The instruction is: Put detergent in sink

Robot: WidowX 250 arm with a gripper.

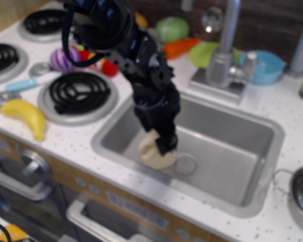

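On the speckled toy-kitchen table (272, 108), the sink (227, 146) sits right of the burners. The tool (164, 143) reaches down into its near-left part, apparently clenched on the detergent (155, 155), which sits low by the drain (186, 164), likely so it can be let go without toppling.

We see the gripper (164, 143) clamped on the detergent (155, 155), low inside the sink (232, 151), beside the drain (186, 164)

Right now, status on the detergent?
Gripper shut on detergent. Detergent low inside sink, beside drain. Contact with sink floor unclear, image blurred. Nothing in the way.
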